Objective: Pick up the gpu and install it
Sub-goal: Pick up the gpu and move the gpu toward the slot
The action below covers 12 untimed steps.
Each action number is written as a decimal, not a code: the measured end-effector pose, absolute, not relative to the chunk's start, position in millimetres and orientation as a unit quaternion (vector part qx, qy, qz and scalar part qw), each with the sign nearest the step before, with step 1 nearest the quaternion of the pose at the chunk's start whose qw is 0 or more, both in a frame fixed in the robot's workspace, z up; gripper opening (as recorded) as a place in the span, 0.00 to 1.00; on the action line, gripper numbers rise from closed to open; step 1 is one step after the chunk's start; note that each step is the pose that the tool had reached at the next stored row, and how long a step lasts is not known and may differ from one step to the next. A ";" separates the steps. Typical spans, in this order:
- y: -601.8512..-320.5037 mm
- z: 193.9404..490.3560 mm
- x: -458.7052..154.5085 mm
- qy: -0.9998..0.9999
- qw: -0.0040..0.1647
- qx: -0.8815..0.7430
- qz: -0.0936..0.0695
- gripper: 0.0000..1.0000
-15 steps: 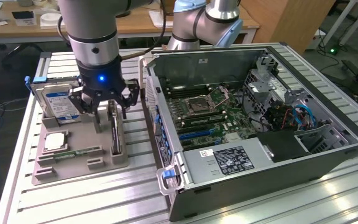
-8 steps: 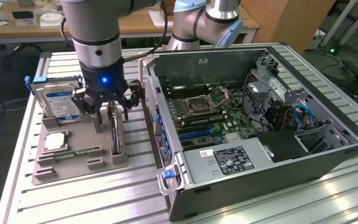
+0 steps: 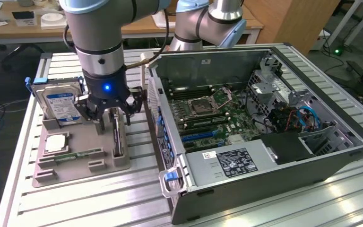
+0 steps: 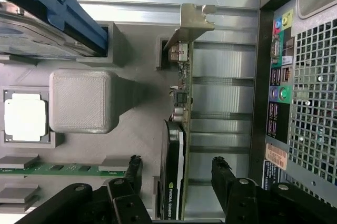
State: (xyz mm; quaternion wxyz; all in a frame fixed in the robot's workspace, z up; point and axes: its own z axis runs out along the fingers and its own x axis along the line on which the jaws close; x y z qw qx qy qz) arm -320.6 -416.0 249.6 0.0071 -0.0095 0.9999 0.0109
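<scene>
I see the gpu: dark matt board, glossy black plastic cooler, bare silver metal bracket. Tray: grey matt plastic, slightly grainy. Table: ribbed aluminium, satin sheen. Case: dull grey sheet metal, perforated rear. Drive: shiny metal shell, glossy label, blue plastic rail. Gripper fingers: matt black. Desk: pale wood.
</scene>
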 end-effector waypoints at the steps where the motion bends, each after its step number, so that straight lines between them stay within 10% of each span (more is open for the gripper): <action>1: -416.0 247.8 -320.6 1.000 0.007 -0.009 0.011 0.65; 12: -414.7 227.7 -320.8 1.000 0.007 0.001 0.011 0.65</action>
